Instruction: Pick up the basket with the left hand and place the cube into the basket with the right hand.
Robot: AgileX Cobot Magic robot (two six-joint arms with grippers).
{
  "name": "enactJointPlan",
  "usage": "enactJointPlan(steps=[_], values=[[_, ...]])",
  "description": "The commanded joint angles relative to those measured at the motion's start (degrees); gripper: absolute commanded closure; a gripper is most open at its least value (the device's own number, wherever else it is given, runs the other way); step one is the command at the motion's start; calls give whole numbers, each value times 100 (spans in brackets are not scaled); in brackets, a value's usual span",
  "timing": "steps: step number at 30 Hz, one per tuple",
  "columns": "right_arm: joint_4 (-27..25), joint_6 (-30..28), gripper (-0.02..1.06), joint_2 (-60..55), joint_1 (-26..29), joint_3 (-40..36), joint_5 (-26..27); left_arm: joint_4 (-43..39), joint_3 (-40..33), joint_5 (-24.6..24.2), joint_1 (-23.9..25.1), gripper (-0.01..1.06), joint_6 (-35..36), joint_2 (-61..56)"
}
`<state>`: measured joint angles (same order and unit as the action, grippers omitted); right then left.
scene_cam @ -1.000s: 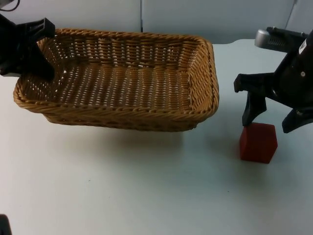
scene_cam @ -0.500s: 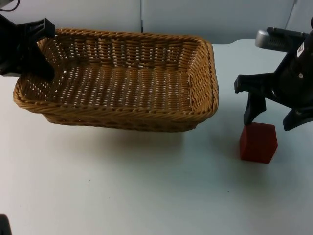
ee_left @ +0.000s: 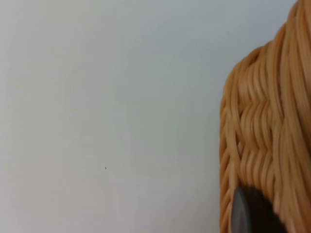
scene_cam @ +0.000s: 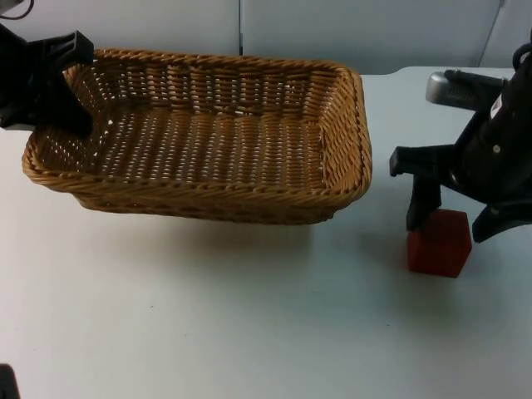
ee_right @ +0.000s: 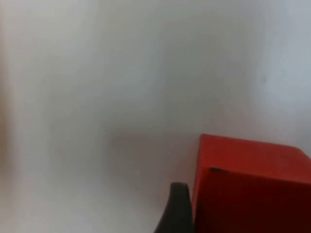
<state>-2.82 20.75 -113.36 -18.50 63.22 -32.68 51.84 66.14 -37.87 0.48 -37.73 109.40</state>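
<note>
The right end effector (scene_cam: 443, 218) stands with its fingers spread wide, one finger (scene_cam: 420, 208) on either side of the red cube (scene_cam: 439, 242). Compared with half a second earlier, it has dropped lower and shifted slightly toward the basket, so that the fingertips now reach down past the cube's top edge rather than hanging above it. In the right wrist view one black fingertip (ee_right: 176, 208) stands just beside the cube's (ee_right: 250, 184) side face; whether it touches cannot be told. The cube has not moved and rests on the white desk (scene_cam: 249, 316), apart from the basket's right end. The change suggests that the approach is nearly complete and that closing on the cube is the next step; the grasp itself is not yet made.

The left end effector (scene_cam: 62, 79) is closed on the left end rim of the wicker basket (scene_cam: 208, 141), in the same place as in the earlier pictures. In the left wrist view a dark fingertip (ee_left: 245, 213) presses against the woven rim (ee_left: 262, 136). The shadow beneath the basket suggests that it is held slightly off the desk, though this cannot be confirmed.

The basket is a shallow rectangular tray of woven cane, open side up. Its floor is bare: nothing lies in it. The cube, the only item due to go in, remains outside.
</note>
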Motion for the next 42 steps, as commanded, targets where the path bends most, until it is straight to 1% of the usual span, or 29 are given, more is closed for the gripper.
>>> enactJointPlan(steps=[1, 8, 15, 16, 17, 18, 19, 21, 22, 26, 28, 29, 31, 32, 33, 36, 37, 40, 41, 42], values=[[-30, 26, 36, -77, -62, 39, 72, 131, 51, -76, -10, 105, 21, -91], [-30, 26, 36, -115, -62, 39, 278, 110, 51, -76, -10, 105, 21, -91], [-30, 26, 36, -115, -62, 39, 278, 110, 51, -76, -10, 105, 21, -91], [-45, 26, 38, -115, -62, 39, 278, 110, 51, -76, -10, 105, 21, -91], [-45, 26, 43, -115, -62, 39, 254, 110, 51, -76, -10, 105, 21, -91], [-45, 1, 62, -115, -62, 39, 212, 110, 51, -76, -10, 105, 21, -91], [-45, 1, 62, -115, -62, 39, 212, 110, 51, -76, -10, 105, 21, -91], [-45, -94, 93, -115, -62, 39, 181, 110, 51, -76, -10, 105, 21, -91], [-55, -170, 104, -115, -62, 39, 181, 110, 51, -76, -10, 105, 21, -91], [-27, -181, 105, -115, -62, 39, 181, 110, 51, -76, -10, 105, 21, -91], [145, -181, 105, -115, -62, 143, 86, 110, 51, -76, -10, 105, 21, -91], [145, -181, 105, -115, -62, 143, 86, 110, 51, -76, -10, 105, 21, -91], [415, -181, 105, -103, -62, 462, -296, 110, 51, -76, -10, 105, 21, -91], [590, -171, 105, -90, -62, 830, -669, 110, 51, -76, -10, 105, 21, -91], [590, -171, 105, -90, -62, 830, -669, 110, 51, -76, -10, 105, 21, -91], [867, -171, 105, -9, -62, 1705, -1350, 111, 51, -102, -10, 105, 21, -91], [867, -171, 105, -9, -62, 1705, -1350, 111, 51, -102, -10, 105, 21, -91], [819, -171, 105, 49, -62, 2842, -1948, 111, 51, -126, -10, 105, 21, -91], [651, -231, 105, 49, -62, 3174, -2109, 111, 51, -137, -10, 105, 21, -91], [651, -231, 105, 49, -62, 3174, -2109, 111, 51, -137, -10, 105, 21, -91]])
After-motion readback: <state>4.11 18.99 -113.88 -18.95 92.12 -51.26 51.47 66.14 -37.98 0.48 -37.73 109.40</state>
